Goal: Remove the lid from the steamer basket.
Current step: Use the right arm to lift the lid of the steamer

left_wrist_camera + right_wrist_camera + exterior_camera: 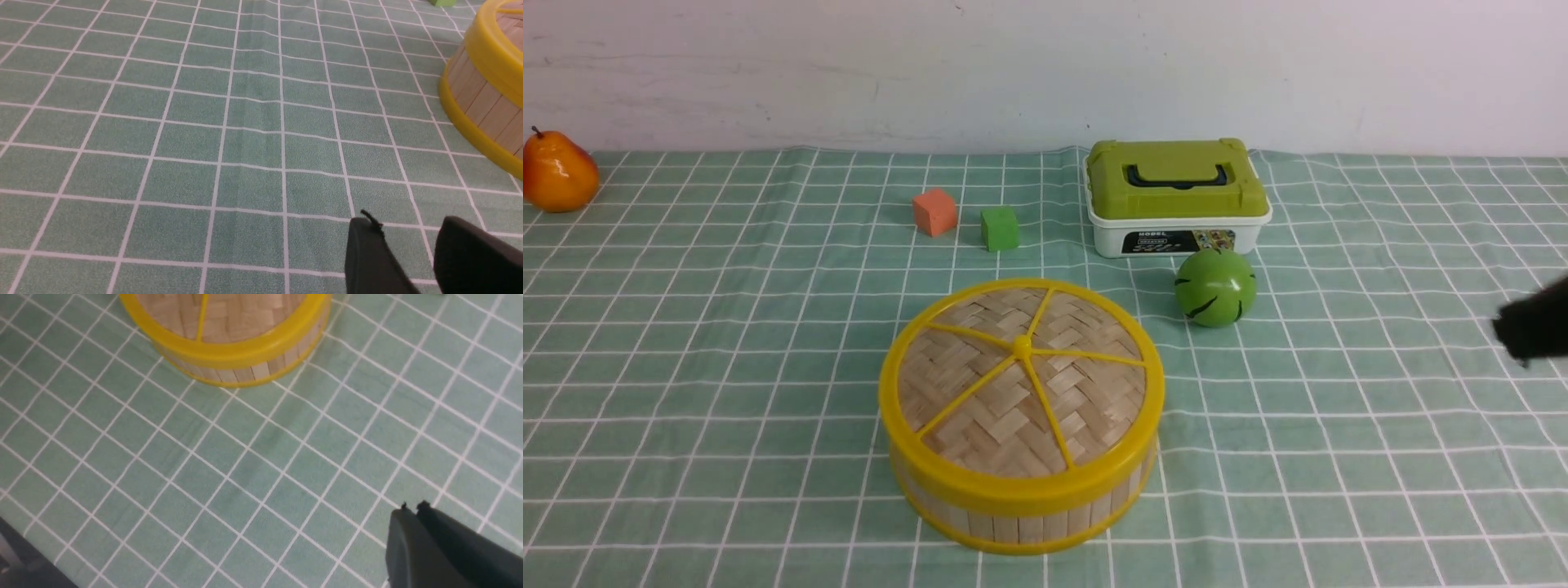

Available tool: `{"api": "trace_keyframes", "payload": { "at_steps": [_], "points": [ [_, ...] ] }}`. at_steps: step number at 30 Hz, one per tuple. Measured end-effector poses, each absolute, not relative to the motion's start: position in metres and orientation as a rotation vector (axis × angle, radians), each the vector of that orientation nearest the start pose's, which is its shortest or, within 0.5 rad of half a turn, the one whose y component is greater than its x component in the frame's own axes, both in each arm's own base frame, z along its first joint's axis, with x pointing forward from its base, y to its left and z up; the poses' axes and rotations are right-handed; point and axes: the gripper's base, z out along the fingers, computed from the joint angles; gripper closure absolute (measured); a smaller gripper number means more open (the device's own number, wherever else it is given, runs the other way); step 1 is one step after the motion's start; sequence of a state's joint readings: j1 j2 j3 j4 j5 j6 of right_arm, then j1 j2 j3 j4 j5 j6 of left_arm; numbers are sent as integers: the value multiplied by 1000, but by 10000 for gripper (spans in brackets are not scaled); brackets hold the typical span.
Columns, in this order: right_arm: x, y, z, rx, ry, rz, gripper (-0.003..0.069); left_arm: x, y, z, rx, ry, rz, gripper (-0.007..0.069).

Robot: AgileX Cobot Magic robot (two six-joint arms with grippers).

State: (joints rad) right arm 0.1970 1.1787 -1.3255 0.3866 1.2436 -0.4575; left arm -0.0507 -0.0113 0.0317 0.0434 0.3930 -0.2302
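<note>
The lid [1021, 371] sits on the basket [1013, 518], the left end effector [408, 224] is spread apart and empty, and the right end effector [413, 509] is pinched together, holding nothing.

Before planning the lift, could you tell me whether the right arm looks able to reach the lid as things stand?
Probably yes: only bare cloth lies between the right tool and the lid, and the green ball sits farther back, off that path. The tool looks shut.
</note>
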Motion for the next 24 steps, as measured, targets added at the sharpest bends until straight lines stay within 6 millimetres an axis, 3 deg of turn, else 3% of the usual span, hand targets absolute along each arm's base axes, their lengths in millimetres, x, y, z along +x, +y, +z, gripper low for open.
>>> {"api": "trace_keyframes", "payload": {
  "at_steps": [3, 4, 5, 8, 9, 10, 14, 15, 16, 18, 20, 24],
  "points": [
    [237, 110, 406, -891, 2424, 353, 659, 52, -1, 168, -144, 1894, -148, 386],
    [236, 112, 406, -902, 2421, 356, 659, 52, -1, 168, -144, 1894, -148, 386],
    [253, 133, 402, -939, 2442, 302, 659, 52, -1, 168, -144, 1894, -148, 386],
    [272, 160, 393, -991, 2458, 251, 656, 52, -1, 168, -144, 1894, -148, 386],
    [284, 179, 384, -1026, 2467, 228, 652, 52, -1, 168, -144, 1894, -148, 386],
    [285, 181, 383, -1030, 2469, 227, 650, 52, -1, 168, -144, 1894, -148, 386],
    [313, 228, 355, -1119, 2484, 222, 591, 52, -1, 168, -144, 1894, -148, 386],
    [313, 229, 357, -1120, 2478, 223, 586, 52, -1, 168, -144, 1894, -148, 386],
    [322, 244, 344, -1146, 2488, 226, 529, 52, -1, 168, -144, 1894, -148, 386],
    [327, 251, 339, -1157, 2489, 229, 489, 52, -1, 168, -144, 1894, -148, 386],
    [336, 265, 326, -1174, 2491, 242, 367, 52, -1, 168, -144, 1894, -148, 386],
    [348, 279, 311, -1145, 2459, 280, 228, 52, -1, 168, -144, 1894, -148, 386]
  ]
}}
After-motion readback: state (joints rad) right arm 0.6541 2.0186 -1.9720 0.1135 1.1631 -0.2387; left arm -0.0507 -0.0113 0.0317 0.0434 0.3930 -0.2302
